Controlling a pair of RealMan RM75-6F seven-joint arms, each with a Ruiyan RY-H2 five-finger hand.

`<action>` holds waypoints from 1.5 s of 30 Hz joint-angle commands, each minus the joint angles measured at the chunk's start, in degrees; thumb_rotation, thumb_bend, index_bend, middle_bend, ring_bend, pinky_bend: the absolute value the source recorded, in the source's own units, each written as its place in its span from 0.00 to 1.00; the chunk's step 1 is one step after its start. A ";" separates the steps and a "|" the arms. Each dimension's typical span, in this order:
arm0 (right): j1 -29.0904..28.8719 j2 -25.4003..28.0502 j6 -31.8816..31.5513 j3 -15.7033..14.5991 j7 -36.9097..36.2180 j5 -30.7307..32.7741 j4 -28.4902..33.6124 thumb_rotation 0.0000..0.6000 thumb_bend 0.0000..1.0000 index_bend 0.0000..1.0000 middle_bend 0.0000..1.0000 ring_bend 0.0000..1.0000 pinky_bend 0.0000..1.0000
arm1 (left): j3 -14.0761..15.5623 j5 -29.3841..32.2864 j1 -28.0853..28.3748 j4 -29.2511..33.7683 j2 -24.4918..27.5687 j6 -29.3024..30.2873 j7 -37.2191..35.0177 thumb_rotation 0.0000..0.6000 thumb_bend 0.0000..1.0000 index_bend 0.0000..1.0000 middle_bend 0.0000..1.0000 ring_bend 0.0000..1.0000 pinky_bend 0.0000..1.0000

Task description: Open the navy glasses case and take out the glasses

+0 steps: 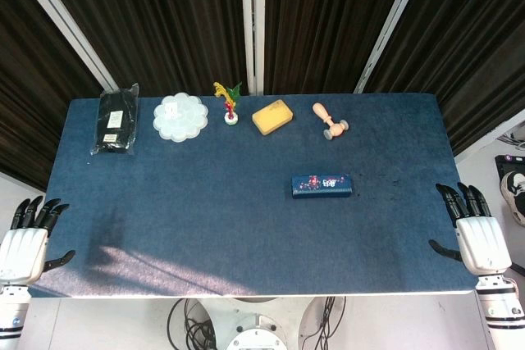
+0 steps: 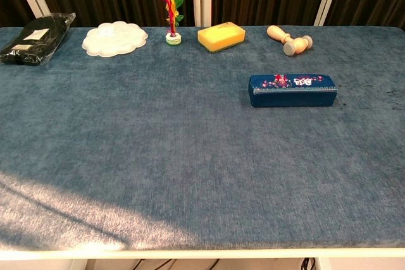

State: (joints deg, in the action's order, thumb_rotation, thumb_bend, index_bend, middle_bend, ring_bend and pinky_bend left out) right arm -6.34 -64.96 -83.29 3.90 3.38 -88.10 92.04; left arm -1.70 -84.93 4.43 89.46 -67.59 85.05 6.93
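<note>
While the closed navy rectangular glasses case [image 1: 321, 185] lies right of centre on the blue cloth-covered table [image 1: 205, 227], a black packet [image 1: 116, 120], white scalloped plate [image 1: 180, 116], feathered shuttlecock [image 1: 229, 104], yellow sponge [image 1: 271, 115] and wooden roller [image 1: 330, 121] line the far edge, well apart from it. Left hand [image 1: 25, 243] and right hand [image 1: 476, 235] hover at the near corners, fingers spread, holding nothing.

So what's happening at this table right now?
Nothing is being handled yet. The navy glasses case lies closed on the blue table, toward the robot's right. The left hand and right hand hover at the table's side edges, fingers apart, holding nothing. Along the far edge sit a black pouch, a white flower-shaped tray and a yellow sponge.
</note>
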 commanded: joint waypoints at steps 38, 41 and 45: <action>-28.46 -15.29 42.03 7.42 3.10 25.73 -12.22 1.00 0.65 0.00 0.23 0.04 0.01 | -0.80 0.20 0.76 0.51 -0.84 -0.45 2.43 1.00 0.00 0.21 0.12 0.00 0.00; -30.52 -17.24 42.51 7.87 3.02 24.56 -12.12 1.00 0.65 0.00 0.23 0.04 0.01 | -0.86 0.23 0.71 0.42 -0.77 -0.26 2.34 1.00 0.00 0.21 0.12 0.00 0.00; -34.08 -19.94 44.08 8.82 3.30 23.52 -11.51 1.00 0.65 0.00 0.23 0.04 0.01 | -0.86 0.29 0.80 0.17 -0.75 -0.40 2.19 1.00 0.00 0.21 0.12 0.00 0.00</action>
State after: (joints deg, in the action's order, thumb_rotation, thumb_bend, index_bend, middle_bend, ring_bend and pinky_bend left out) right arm -38.80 -83.54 -40.17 12.14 6.51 -64.05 80.26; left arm -2.56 -84.64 5.22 89.64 -68.35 84.66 9.13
